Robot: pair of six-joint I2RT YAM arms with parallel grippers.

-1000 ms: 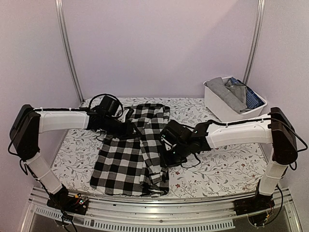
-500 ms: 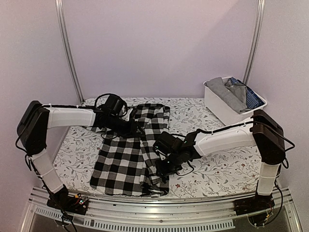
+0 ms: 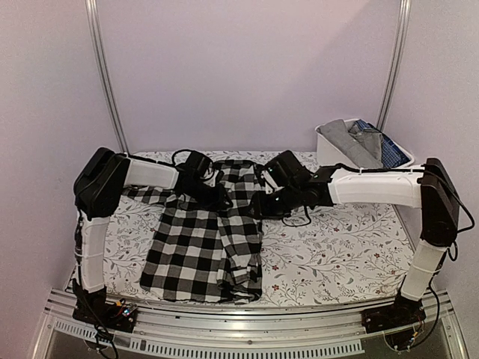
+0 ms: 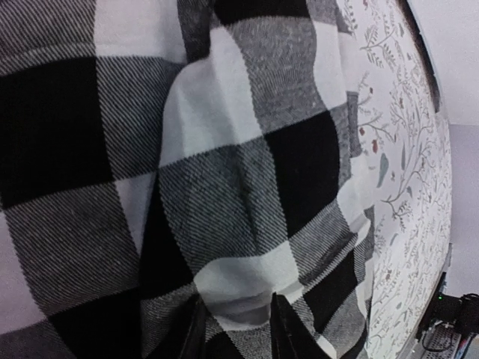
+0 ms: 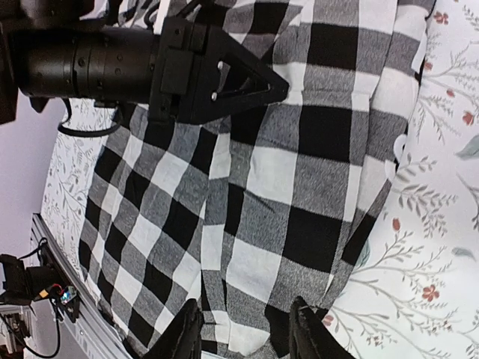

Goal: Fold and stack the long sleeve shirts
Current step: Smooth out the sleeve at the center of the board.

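Both arms have swung toward the far end of the table (image 3: 337, 247) since a second ago. On the left, my left arm (image 3: 142, 173) has drawn in from the table's left edge. On the right, my right arm (image 3: 374, 187) has left the near half of the shirt's right edge and gone up to about its middle.

What looks like a sleeve (image 3: 142, 196) trails out to the left under the left arm, not yet folded in. My left gripper (image 4: 238, 329) is down on the checked long sleeve shirt (image 3: 194, 247) near its collar end. Its fingers stand a little apart with a ridge of cloth bulging between them, and I cannot tell whether they clamp it. The shirt lies flat along the middle of the table, collar far and hem near, and its right side looks already turned in as a narrow lengthwise strip. My right gripper (image 5: 247, 333) hangs over that right edge with its fingers spread and nothing between them. At the far right, the white bin (image 3: 337, 166) holds a grey shirt (image 3: 346, 136) and a blue patterned shirt (image 3: 385, 149).

I judge this early in the task: one side fold is made on the first shirt, while the left side and the crosswise folds are yet to do. No stack is begun, and the binned shirts wait their turn.
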